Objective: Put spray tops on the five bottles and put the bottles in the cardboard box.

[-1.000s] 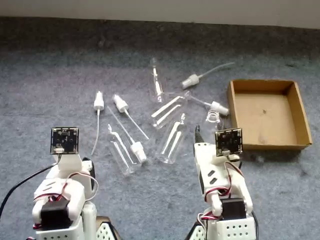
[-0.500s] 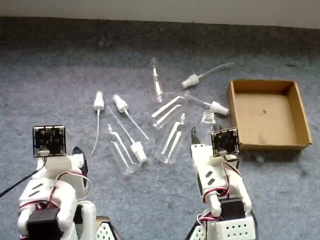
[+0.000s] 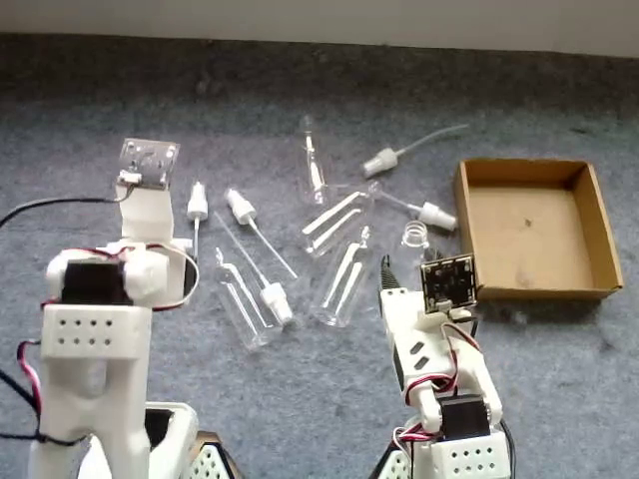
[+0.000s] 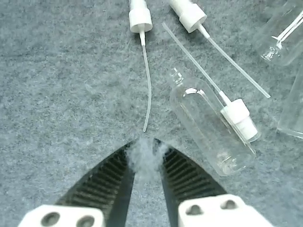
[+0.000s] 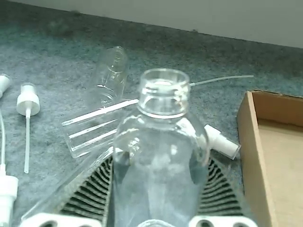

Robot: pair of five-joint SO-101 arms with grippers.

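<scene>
Surface: grey carpet (image 3: 100,120) across the whole table, pale wall strip behind.
Left gripper (image 4: 143,144): narrowly parted, holding nothing, low over the carpet, with the end of a thin dip tube just ahead of the tips.
Change, left arm: up from a low folded pose a second ago, now tall and stretched forward over the spray tops.
Nearest top: leftmost spray top (image 4: 140,19), white, lying loose, its long tube trailing back toward the left gripper; probably the next pick.
Right gripper (image 5: 160,163): clamped around the held bottle (image 5: 161,142), clear, upright, neck open and uncapped.
Change, right arm: shifted slightly leftward with the bottle, otherwise parked.
Loose bottles (image 3: 344,279): four, lying on the carpet between the arms, none with a top fitted.
Cardboard box (image 3: 529,235): beside the right arm, no bottle in it yet.
Meaning: first capping seemingly about to begin, with the open neck presented by one arm and a top sought by the other; all five bottles still to do.
</scene>
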